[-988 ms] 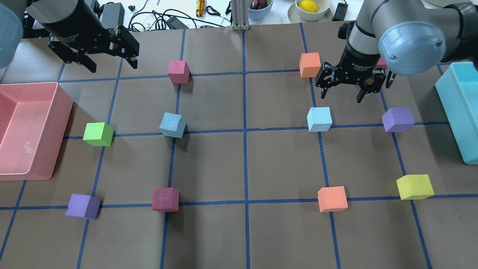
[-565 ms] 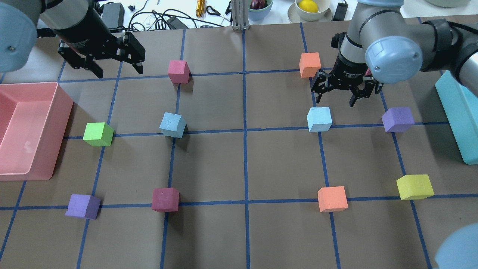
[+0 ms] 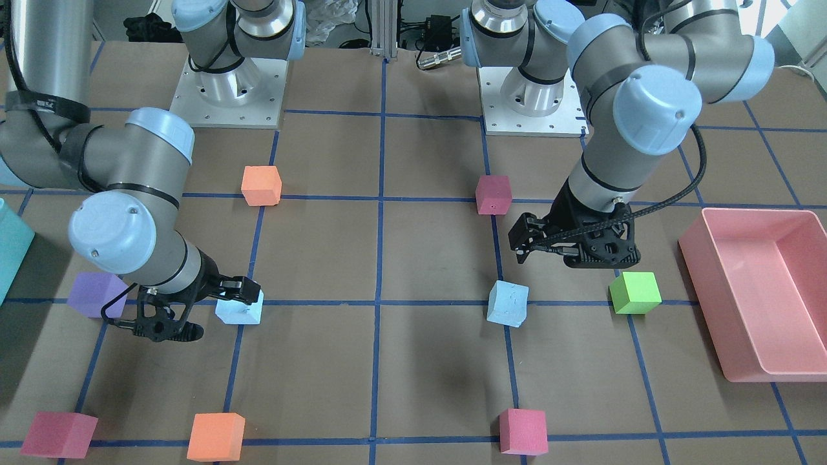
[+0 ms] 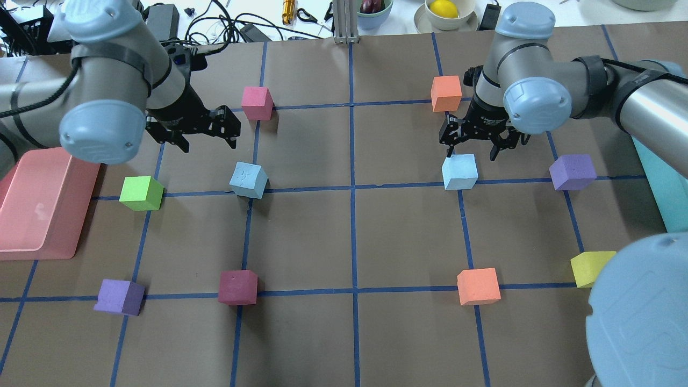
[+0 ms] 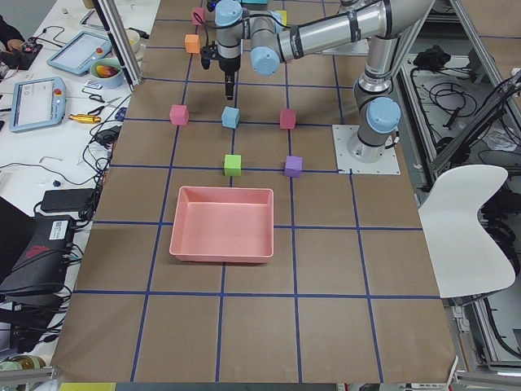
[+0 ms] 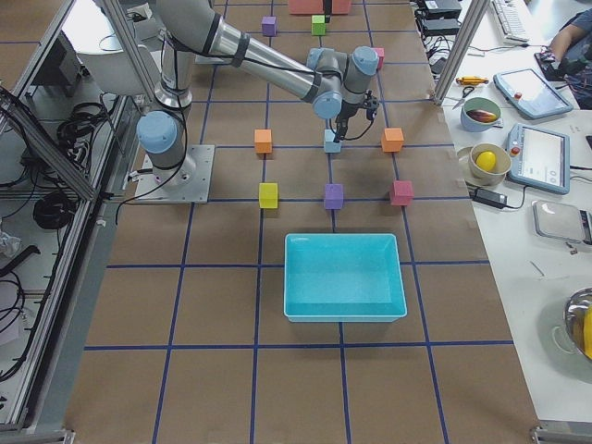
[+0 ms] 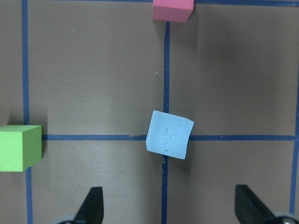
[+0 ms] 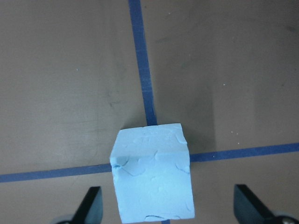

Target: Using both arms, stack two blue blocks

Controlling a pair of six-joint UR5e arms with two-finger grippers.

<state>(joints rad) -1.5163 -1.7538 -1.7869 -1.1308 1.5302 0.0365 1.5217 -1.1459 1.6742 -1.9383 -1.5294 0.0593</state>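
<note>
Left blue block [image 4: 248, 180] sits skewed on a tabletop [image 4: 301, 242] tape crossing. Right blue block [image 4: 459, 171] is well apart at its 3 o'clock. Left claw [image 4: 209, 141] is wide open and empty, at that block's 11 o'clock. Right claw [image 4: 468, 150] is wide open and empty, close at right block's 12 o'clock. Green cube [image 4: 141, 193] is at left block's 9 o'clock.

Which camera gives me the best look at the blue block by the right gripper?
Right wrist-mounted: the blue block looms large, dents clear, below the open right gripper. Overhead shows it whole but small; in the front-facing view the gripper partly covers it; exterior right shows a speck.
</note>
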